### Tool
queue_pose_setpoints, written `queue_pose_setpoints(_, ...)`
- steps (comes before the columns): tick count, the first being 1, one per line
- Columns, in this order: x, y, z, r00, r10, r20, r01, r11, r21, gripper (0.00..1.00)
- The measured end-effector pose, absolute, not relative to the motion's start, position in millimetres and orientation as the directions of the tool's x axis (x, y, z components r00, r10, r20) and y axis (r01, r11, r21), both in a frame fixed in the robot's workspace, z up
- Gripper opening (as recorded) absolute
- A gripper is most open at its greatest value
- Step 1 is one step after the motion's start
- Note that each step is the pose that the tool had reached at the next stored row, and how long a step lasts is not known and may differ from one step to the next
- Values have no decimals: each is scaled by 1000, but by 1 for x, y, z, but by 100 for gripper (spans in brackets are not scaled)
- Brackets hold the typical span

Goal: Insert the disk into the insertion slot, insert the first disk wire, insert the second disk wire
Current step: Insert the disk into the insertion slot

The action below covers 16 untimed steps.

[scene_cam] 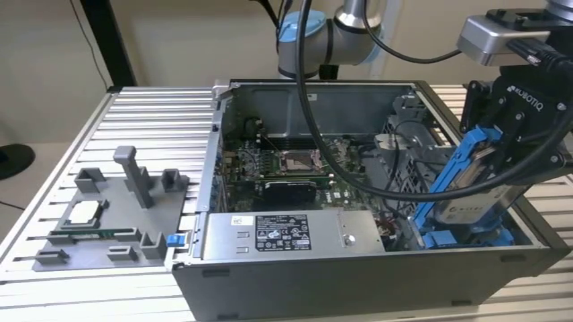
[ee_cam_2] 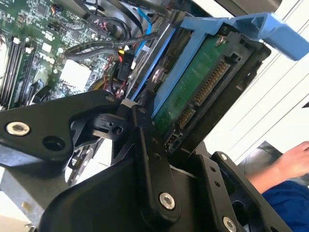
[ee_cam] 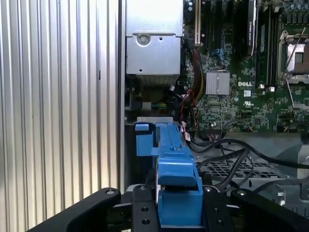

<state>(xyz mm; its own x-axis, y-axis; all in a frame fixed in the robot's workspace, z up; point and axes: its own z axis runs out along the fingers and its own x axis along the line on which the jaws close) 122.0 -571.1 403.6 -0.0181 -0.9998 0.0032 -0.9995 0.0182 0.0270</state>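
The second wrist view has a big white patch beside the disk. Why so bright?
Second wrist view: glare washes out the ribbed table beside the disk; first wrist view: its ribs gleam in stripes; exterior view: the computer case lies shadowed inside.

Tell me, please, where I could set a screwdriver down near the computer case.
Bare slatted table lies between the grey fixture tray and the table's far edge, at the exterior view's left. Inside the computer case it is crowded: motherboard, power supply, and the disk in the gripper.
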Motion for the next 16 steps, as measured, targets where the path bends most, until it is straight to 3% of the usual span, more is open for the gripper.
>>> queue_pose_setpoints(16,122,-571,402,-16,-1000,-8,-1000,16,-7,0)
